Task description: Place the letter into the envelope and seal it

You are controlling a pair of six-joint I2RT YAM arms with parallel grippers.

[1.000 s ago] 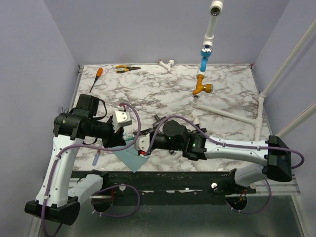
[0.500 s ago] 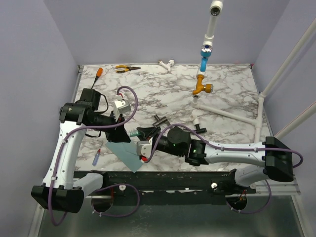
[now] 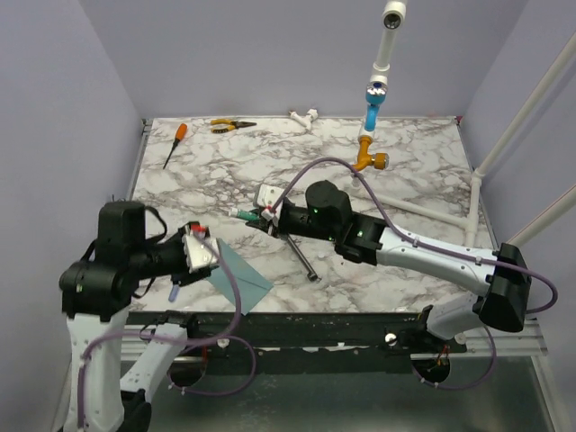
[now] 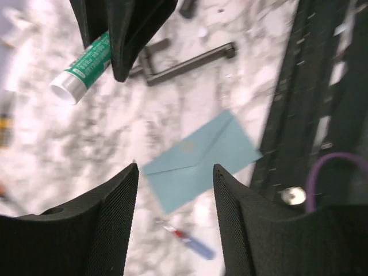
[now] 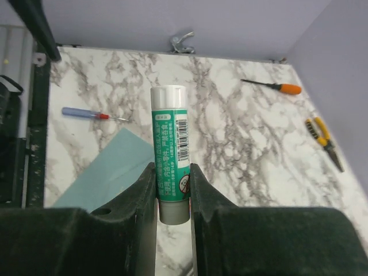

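Observation:
The teal envelope (image 3: 243, 275) lies flat near the table's front edge, its flap folded down; it also shows in the left wrist view (image 4: 198, 161) and the right wrist view (image 5: 106, 172). The tan letter does not show in any view. My left gripper (image 3: 205, 258) is open and empty, raised just left of the envelope, which shows between its fingers (image 4: 115, 218). My right gripper (image 3: 256, 216) is shut on a green-and-white glue stick (image 5: 171, 149), capped, held in the air beyond the envelope. The stick also shows in the top view (image 3: 241, 214) and the left wrist view (image 4: 80, 69).
A dark T-handle tool (image 3: 301, 256) lies right of the envelope. A small blue-and-red screwdriver (image 3: 173, 292) lies at the front left. An orange screwdriver (image 3: 175, 142) and yellow pliers (image 3: 229, 126) lie at the back left. White pipework with an orange valve (image 3: 369, 160) stands back right.
My left arm has risen a little. My right gripper has lifted with the glue stick and moved away from the front edge. The envelope now lies uncovered.

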